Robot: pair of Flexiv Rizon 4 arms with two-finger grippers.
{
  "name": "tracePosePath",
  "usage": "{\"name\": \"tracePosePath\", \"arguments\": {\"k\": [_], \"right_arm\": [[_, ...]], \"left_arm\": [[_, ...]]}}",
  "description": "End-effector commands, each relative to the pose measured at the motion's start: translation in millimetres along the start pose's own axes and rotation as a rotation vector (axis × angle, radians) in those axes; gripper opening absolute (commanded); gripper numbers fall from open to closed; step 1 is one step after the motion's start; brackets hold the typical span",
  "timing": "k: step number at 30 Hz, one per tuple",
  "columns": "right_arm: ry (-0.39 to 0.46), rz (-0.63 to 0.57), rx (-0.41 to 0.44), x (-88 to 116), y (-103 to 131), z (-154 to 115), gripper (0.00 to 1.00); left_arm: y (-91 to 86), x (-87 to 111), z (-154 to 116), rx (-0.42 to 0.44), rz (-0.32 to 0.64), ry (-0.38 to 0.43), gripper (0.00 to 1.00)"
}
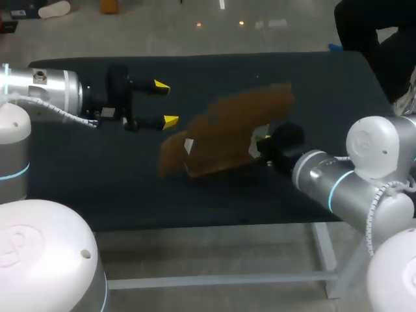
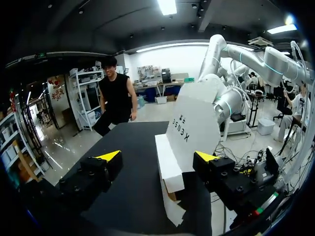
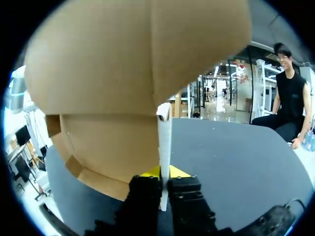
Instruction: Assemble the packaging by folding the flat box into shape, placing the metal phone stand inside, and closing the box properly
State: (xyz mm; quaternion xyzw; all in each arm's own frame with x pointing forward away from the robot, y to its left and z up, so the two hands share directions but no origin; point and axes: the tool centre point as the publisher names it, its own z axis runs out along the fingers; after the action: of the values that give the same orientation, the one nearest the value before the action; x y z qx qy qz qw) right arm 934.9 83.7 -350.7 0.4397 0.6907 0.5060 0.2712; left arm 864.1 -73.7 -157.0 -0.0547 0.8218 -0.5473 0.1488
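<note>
A brown cardboard box (image 1: 227, 133), partly folded with its flaps spread, stands tilted above the middle of the dark table. My right gripper (image 1: 263, 146) is at the box's right side. In the right wrist view this gripper (image 3: 164, 184) is shut on a thin upright cardboard panel (image 3: 165, 142), and the brown box wall (image 3: 123, 73) fills the space ahead. My left gripper (image 1: 166, 103) is open, just left of the box and apart from it. In the left wrist view the box's white face (image 2: 192, 128) stands ahead of the open left gripper (image 2: 157, 156), closer to one finger.
The dark table (image 1: 130, 188) spreads around the box, with bare surface on the left and front. Its front edge runs close below the box. My right arm's grey forearm (image 1: 325, 182) crosses the table's right front corner.
</note>
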Motion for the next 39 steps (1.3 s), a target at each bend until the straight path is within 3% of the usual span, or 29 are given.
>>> {"name": "tracePosePath", "arguments": {"k": [1,21,24,27,39], "right_arm": [[0.137,0.0,0.023,-4.4,4.9,0.3,0.0],[0.337,0.032,0.044,-5.2,10.7,-1.9,0.0],[0.405,0.047,0.051,-6.0,11.6,-1.6,0.0],[0.531,0.088,0.071,-7.8,13.8,0.0,0.0],[0.531,0.088,0.071,-7.8,13.8,0.0,0.0]], "left_arm": [[-5.0,8.5,-17.5,-0.028,0.014,-0.021,1.0],[5.8,11.1,-44.1,-0.152,0.029,-0.058,1.0],[7.6,11.2,-48.5,-0.173,0.027,-0.043,1.0],[9.0,10.0,-55.4,-0.21,0.012,0.0,1.0],[9.0,10.0,-55.4,-0.21,0.012,0.0,1.0]]}}
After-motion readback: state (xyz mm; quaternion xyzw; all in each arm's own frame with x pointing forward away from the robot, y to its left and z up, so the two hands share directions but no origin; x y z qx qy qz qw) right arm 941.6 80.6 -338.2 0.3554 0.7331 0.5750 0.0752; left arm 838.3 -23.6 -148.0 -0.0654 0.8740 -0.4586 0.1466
